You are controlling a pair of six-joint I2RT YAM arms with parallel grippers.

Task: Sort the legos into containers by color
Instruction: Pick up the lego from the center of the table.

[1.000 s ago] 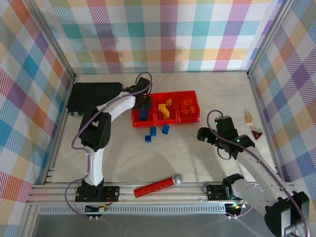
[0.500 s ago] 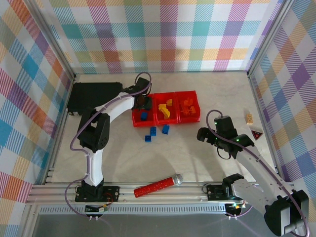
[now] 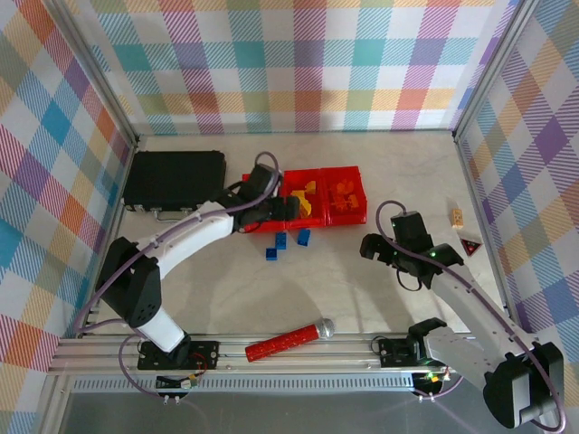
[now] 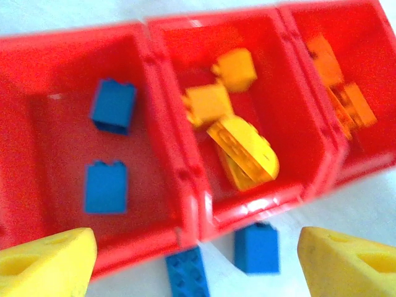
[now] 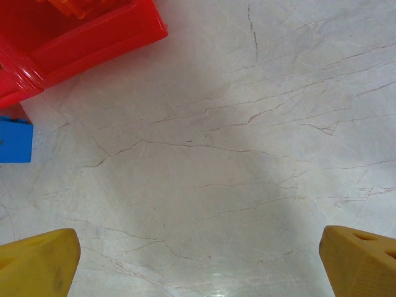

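Observation:
Three joined red containers [image 4: 185,179] lie under my left gripper [image 4: 198,266]. It is open, with yellow fingertips [image 4: 46,263] at the bottom corners and nothing held. The left bin holds two blue legos [image 4: 112,106], the middle one yellow legos [image 4: 232,124] and the right one orange legos [image 4: 340,93]. Blue legos [image 4: 256,247] lie loose on the table by the bins' front wall. From above, my left gripper [image 3: 282,212] covers the left part of the containers [image 3: 344,217], and three blue legos [image 3: 280,240] lie in front. My right gripper [image 3: 380,256] hangs open over bare table to the right.
A flat black case [image 3: 175,179] lies at the back left. A red stick with a silver tip [image 3: 289,339] rests near the front rail. A tan block [image 3: 457,216] and a small dark triangle [image 3: 469,246] sit by the right wall.
My left gripper has opened and shifted from over the left bin towards the bins' front edge, its elbow swinging down and left. The right arm has stayed put.

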